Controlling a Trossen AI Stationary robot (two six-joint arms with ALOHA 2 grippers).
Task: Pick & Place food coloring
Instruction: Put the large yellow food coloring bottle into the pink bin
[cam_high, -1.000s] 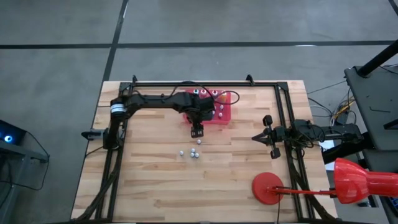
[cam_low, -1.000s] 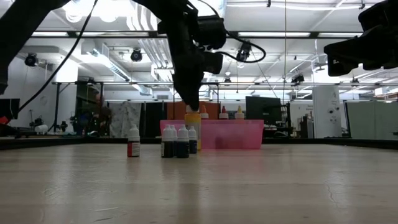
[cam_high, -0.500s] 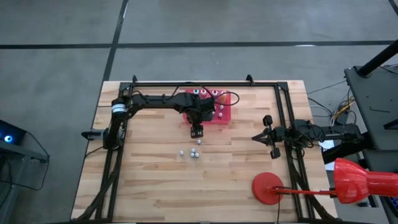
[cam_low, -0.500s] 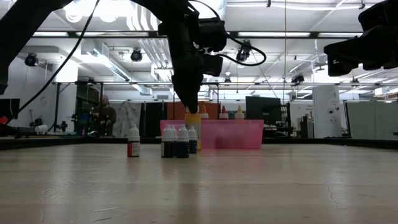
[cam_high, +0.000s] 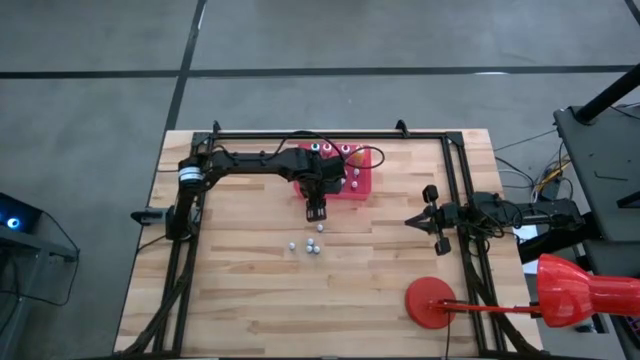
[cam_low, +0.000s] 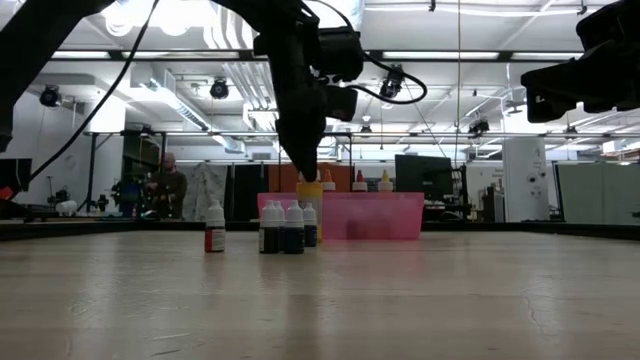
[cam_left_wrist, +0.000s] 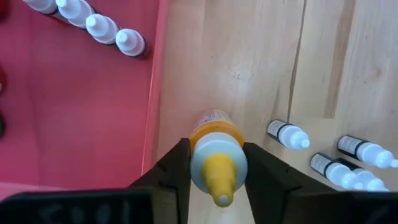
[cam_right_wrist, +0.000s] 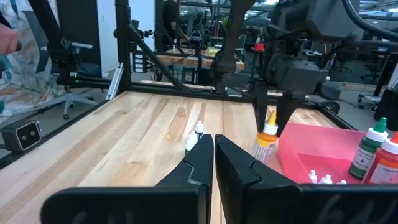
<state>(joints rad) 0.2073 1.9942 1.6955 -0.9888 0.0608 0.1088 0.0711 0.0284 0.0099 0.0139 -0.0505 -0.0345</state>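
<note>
The orange bottle (cam_left_wrist: 214, 152) is being clamped by the left gripper (cam_left_wrist: 216, 163) beside the red tray (cam_left_wrist: 74, 112); several bottles are sitting inside already; five small bottles (cam_high: 312, 245) are waiting on the table; the right gripper (cam_right_wrist: 213, 163), pressed together, is idling.

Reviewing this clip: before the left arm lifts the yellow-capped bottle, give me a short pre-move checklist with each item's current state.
1. Left gripper straddles the yellow-capped bottle, a finger on each side of its cap: ok.
2. Grip fully closed and firm on the bottle: cannot tell.
3. Bottle upright on the table, just outside the pink tray: ok.
4. Small bottles on the table stand apart from the gripped one, not touching it: ok.
5. Bare tray floor to set the bottle on, beside the small bottles already in the tray: ok.
6. Right gripper shut and parked at the table's right side, away from the tray: ok.
</note>
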